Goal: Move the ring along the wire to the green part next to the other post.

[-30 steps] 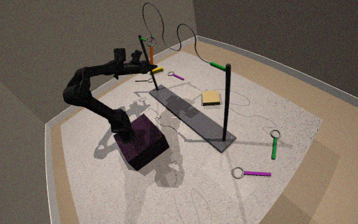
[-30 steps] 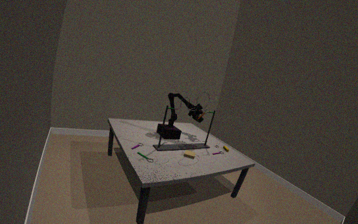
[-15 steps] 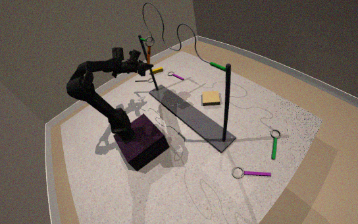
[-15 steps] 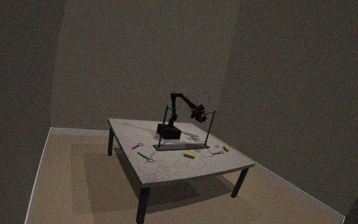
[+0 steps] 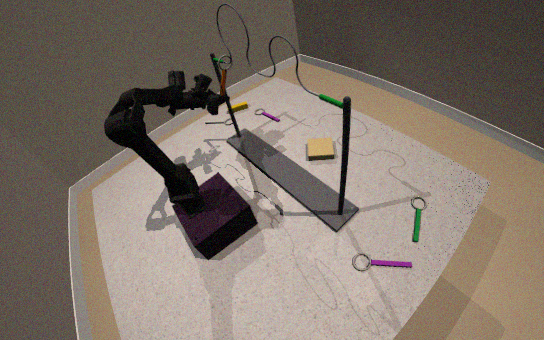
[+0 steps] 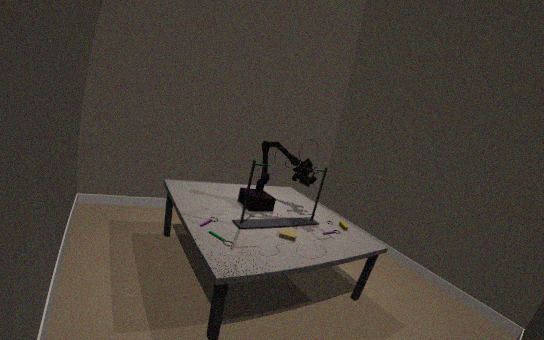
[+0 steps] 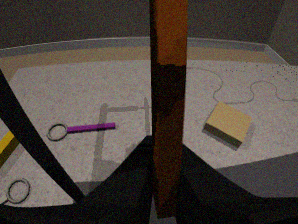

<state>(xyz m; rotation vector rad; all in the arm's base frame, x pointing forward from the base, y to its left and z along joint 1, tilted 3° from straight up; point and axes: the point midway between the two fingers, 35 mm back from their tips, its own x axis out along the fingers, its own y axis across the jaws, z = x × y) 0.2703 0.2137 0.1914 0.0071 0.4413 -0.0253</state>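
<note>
My gripper (image 5: 223, 99) (image 7: 159, 142) is shut on the orange handle (image 5: 223, 81) (image 7: 170, 45), which stands nearly upright above the fingers. The ring (image 5: 231, 63) is at the handle's top, around or beside the wire near the end of the green part (image 5: 218, 60) at the far post (image 5: 231, 111). The ring is outside the wrist view. Whether it touches the wire or reaches onto the grey part (image 5: 248, 37) is too small to tell. The other green part (image 5: 331, 100) (image 6: 260, 164) is beside the near post (image 5: 345, 155). The exterior view shows the gripper small and dark.
The far post crosses the wrist view's left side as a dark bar (image 7: 34, 137). A dark base plate (image 5: 295, 175) joins the posts. A tan block (image 5: 320, 148) (image 7: 229, 122), a yellow bar (image 5: 238, 107), purple-handled rings and a green-handled ring lie on the table.
</note>
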